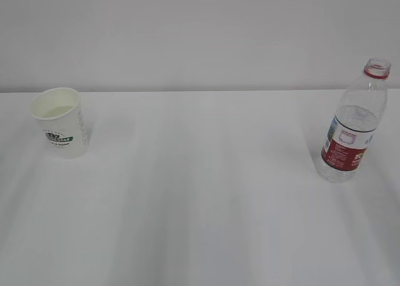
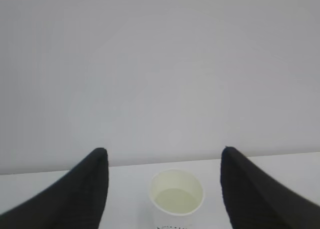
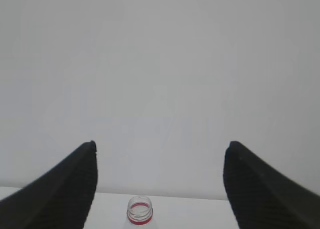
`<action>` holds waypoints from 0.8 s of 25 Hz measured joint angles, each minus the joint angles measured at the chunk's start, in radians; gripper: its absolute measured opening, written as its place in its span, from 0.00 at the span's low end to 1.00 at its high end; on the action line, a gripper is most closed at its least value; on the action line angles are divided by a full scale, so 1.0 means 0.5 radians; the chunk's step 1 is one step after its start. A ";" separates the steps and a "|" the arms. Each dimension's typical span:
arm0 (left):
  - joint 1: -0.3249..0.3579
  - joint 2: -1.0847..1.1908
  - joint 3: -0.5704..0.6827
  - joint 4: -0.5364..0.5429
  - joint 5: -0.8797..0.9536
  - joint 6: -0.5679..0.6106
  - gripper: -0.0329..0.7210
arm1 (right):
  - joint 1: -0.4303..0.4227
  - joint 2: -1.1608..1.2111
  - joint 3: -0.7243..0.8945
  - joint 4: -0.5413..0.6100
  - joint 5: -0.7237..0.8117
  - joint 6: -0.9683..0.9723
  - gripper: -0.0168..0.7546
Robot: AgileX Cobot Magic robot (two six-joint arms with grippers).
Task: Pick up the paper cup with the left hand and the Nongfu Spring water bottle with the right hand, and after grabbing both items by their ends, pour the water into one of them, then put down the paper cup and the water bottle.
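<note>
Left hand (image 2: 164,189) jaws framing our wrist view, spread wide, gripping nothing; paper cup (image 2: 177,199) standing upright between them, untouched. Right hand (image 3: 160,184) jaws gaping likewise; Nongfu Spring water bottle (image 3: 139,215) neck showing at 6 o'clock. We are seeing cup at table's (image 1: 200,205) 9 o'clock, bottle at 3 o'clock, well apart.

White table (image 1: 200,223), two items standing.
Paper cup (image 1: 61,122) upright at left; far to its right, the uncapped water bottle (image 1: 353,123) stands.
</note>
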 joint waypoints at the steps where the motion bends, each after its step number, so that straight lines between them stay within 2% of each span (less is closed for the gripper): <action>1: 0.000 -0.039 0.000 0.000 0.060 0.000 0.72 | 0.000 0.000 -0.003 -0.012 0.005 0.000 0.79; 7: 0.000 -0.228 0.000 -0.017 0.305 0.000 0.72 | 0.000 -0.023 -0.017 -0.024 0.072 0.000 0.79; 14: 0.000 -0.301 0.000 -0.042 0.511 0.000 0.72 | 0.000 -0.144 -0.020 -0.025 0.331 0.000 0.79; 20: 0.000 -0.302 -0.007 -0.261 0.563 0.000 0.72 | 0.000 -0.209 -0.020 -0.028 0.418 0.000 0.79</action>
